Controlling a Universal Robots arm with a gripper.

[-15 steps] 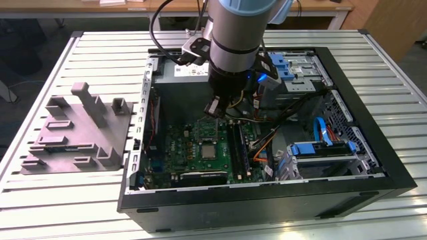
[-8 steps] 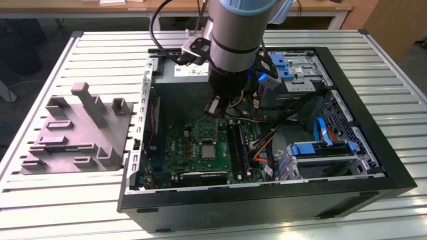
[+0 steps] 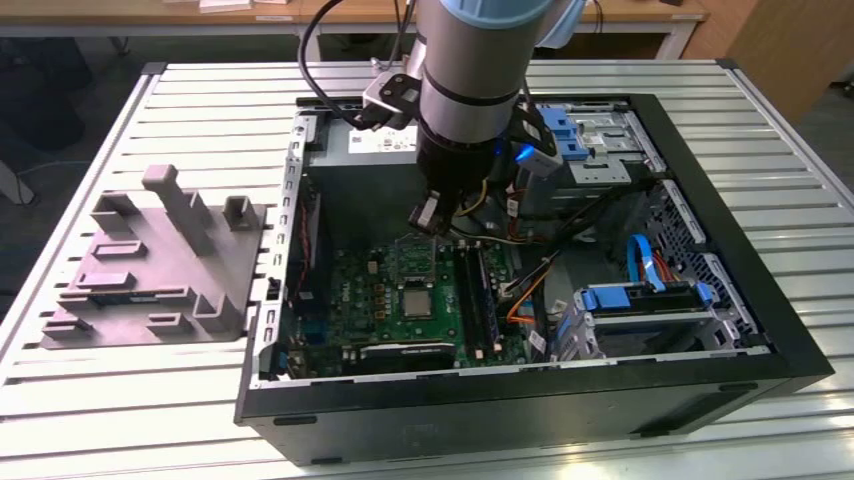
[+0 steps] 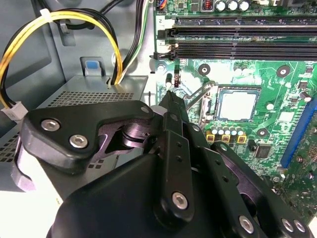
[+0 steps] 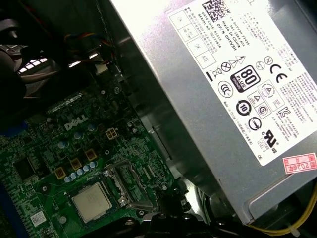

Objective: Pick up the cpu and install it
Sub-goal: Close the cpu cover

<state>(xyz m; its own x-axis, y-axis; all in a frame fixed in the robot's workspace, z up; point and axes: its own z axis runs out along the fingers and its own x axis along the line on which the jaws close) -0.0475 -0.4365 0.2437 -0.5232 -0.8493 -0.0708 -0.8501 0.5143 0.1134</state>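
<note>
The cpu (image 3: pixel 418 300), a small square chip with a silver top, lies flat in the socket on the green motherboard (image 3: pixel 360 300) inside the open computer case. It also shows in both wrist views, cpu (image 4: pixel 239 105) and cpu (image 5: pixel 91 204). My gripper (image 3: pixel 427 218) hangs above the board, a little behind the socket and apart from the chip. In the second wrist view the gripper (image 4: pixel 171 97) has its black fingers closed to a point with nothing between them, close to the socket's thin metal lever (image 4: pixel 197 96).
The grey power supply (image 5: pixel 213 99) with yellow and black cables (image 4: pixel 59 22) stands close beside the arm. Memory slots (image 4: pixel 237 34) run along the socket. Blue drive brackets (image 3: pixel 638 298) fill the case at the exterior view's right. A grey moulded holder block (image 3: pixel 160 262) sits outside on the slatted table (image 3: pixel 134 400).
</note>
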